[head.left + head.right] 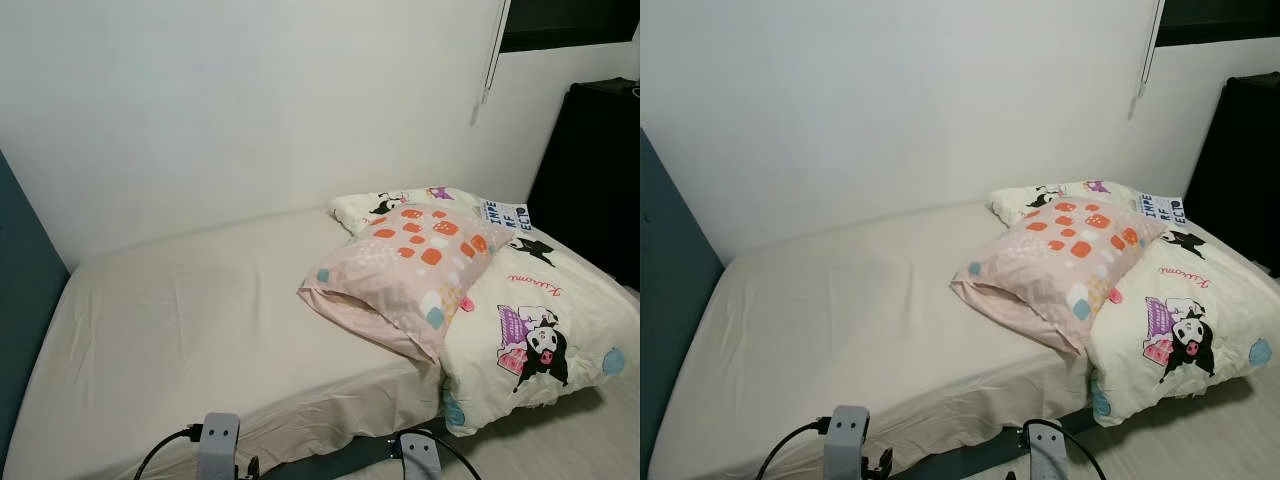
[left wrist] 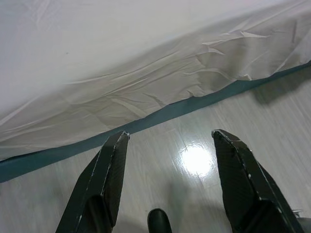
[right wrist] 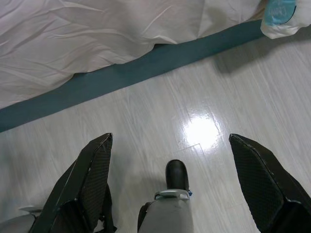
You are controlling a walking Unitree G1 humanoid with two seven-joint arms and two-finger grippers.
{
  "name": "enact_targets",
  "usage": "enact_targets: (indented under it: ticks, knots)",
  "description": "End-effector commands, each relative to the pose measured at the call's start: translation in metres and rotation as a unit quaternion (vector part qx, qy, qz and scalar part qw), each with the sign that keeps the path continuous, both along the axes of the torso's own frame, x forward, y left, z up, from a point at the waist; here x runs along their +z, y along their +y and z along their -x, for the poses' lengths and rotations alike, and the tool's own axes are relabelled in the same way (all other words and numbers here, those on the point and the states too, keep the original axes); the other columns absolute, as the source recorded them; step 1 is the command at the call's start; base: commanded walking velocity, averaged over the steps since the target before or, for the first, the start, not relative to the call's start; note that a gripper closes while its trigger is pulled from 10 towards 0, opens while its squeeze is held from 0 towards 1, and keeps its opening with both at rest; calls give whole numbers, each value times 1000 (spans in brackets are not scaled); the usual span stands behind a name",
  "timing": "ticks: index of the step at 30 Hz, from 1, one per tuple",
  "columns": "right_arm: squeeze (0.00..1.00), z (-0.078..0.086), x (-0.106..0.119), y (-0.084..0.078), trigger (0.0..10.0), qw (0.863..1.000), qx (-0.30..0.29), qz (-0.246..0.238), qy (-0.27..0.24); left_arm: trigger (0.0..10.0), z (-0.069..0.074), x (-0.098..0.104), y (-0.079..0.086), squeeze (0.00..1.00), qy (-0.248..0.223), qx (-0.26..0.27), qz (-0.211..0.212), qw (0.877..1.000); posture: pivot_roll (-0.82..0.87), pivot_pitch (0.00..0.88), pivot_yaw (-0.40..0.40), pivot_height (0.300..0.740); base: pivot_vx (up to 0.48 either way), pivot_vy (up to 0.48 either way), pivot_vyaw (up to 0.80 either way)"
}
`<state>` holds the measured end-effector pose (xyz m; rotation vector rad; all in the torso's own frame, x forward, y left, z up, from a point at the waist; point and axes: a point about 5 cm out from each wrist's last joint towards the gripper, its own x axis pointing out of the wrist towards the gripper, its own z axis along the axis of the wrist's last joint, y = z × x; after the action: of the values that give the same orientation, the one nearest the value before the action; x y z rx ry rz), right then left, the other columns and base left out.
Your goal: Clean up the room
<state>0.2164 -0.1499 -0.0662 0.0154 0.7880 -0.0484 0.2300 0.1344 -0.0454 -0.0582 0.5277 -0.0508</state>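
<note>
Bed (image 1: 200, 320) still unmade: tidying looks barely begun.
Left to right: bare cream sheet, a pink pillow (image 1: 410, 270) lying askew mid-mattress, the cartoon duvet (image 1: 540, 330) bunched and slipping off the right end; left tool (image 2: 167, 170) and right tool (image 3: 170, 177) hang wide, empty, above the floor (image 3: 160, 102).

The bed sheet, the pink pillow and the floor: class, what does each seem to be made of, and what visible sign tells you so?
Bed sheet: thin matte woven fabric, probably cotton; it creases sharply where it hangs.
Pink pillow: soft printed cloth over a plump filling; it sags and folds.
Floor: pale wood-look planks, perhaps laminate; it has plank seams and a glossy light reflection.
</note>
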Motion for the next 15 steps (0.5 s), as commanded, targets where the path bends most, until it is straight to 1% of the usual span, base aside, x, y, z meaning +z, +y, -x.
enact_targets:
  ticks: [1, 8, 15]
  knots:
    - [0, 1, -1, 1, 10000, 1000, -4, -3, -1, 10000, 2, -2, -1, 0, 5, -8, -6, 1000, -65, 11, 54, 740, 0, 0, 0]
    - [0, 2, -1, 0, 10000, 1000, -9, -5, -2, 10000, 1, -2, -2, 0, 4, -19, -7, 1000, -64, 13, 55, 740, 0, 0, 0]
    - [0, 2, -1, 0, 10000, 1000, -11, -6, -1, 10000, 2, -2, -1, 0, 6, -11, -9, 1000, -63, 14, 55, 740, 0, 0, 0]
